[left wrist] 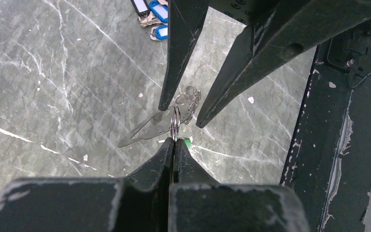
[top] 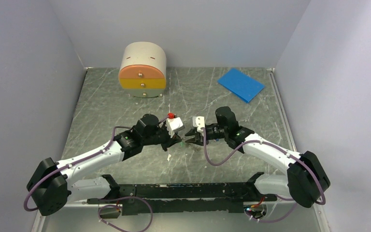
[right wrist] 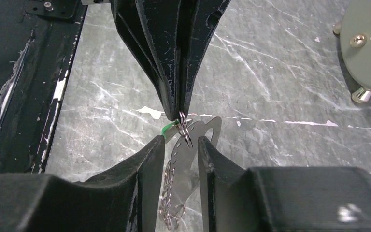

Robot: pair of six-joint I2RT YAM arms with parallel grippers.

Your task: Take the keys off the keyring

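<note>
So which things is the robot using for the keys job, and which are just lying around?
For the job: the keys, the keyring, the left gripper shut on the keys, the right gripper open around the keyring.
Just lying about: the blue tags, the drawer box, the blue sheet.

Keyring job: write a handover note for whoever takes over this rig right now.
Left gripper: shut on thin metal beside the bright green plastic key tag, held off the table. A small silvery split ring sticks out past its tips.
Right gripper: jaws apart, straddling that ring, with the thin grey metal chain and a flat silvery metal piece below it. It is not gripping.
Done: the bundle is lifted and both arms are on it mid-table.
Left: the tag is not yet off. The right gripper probably needs to close on the ring, then pull the two apart.
</note>
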